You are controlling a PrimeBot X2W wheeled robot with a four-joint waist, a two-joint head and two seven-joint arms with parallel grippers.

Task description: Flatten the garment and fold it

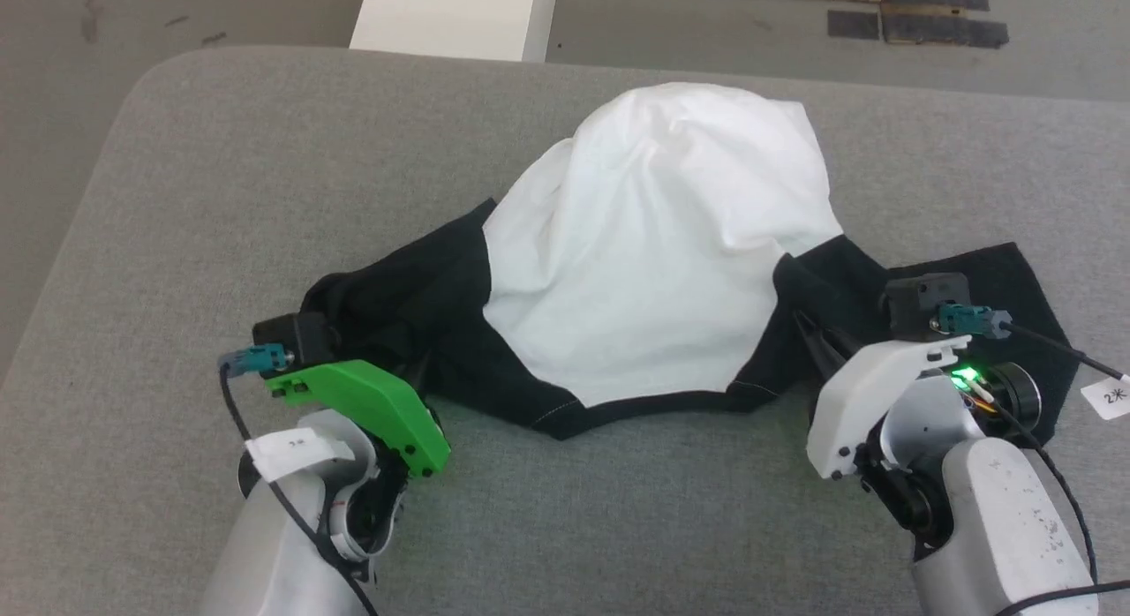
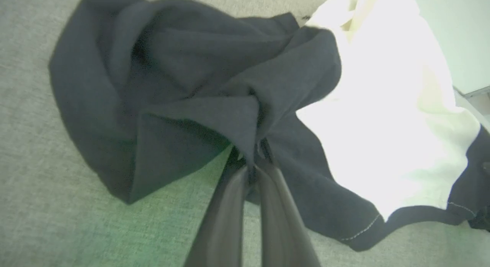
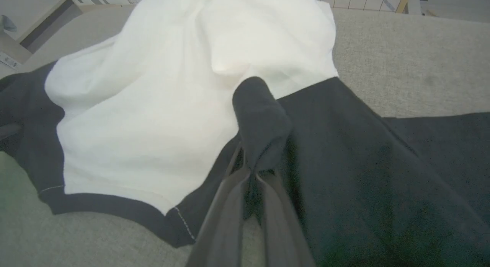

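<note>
The garment (image 1: 653, 245) lies bunched on the grey table, its white body panel humped in the middle and black cloth spread to both sides. My left gripper (image 1: 422, 362), under its green cover, is shut on a black fold at the garment's left side. The left wrist view shows that pinch, left gripper (image 2: 254, 167) closed on the dark cloth of the garment (image 2: 383, 118). My right gripper (image 1: 817, 338) is shut on a raised black fold at the right side. In the right wrist view the right gripper (image 3: 252, 171) clamps that fold beside the white panel of the garment (image 3: 153, 106).
The grey fabric-covered table (image 1: 221, 201) has a rounded far-left corner, with floor beyond it. A white block (image 1: 459, 16) stands past the far edge. Dark tape patches (image 1: 936, 25) mark the floor at the far right. A cable with a white tag (image 1: 1108, 395) trails from my right wrist.
</note>
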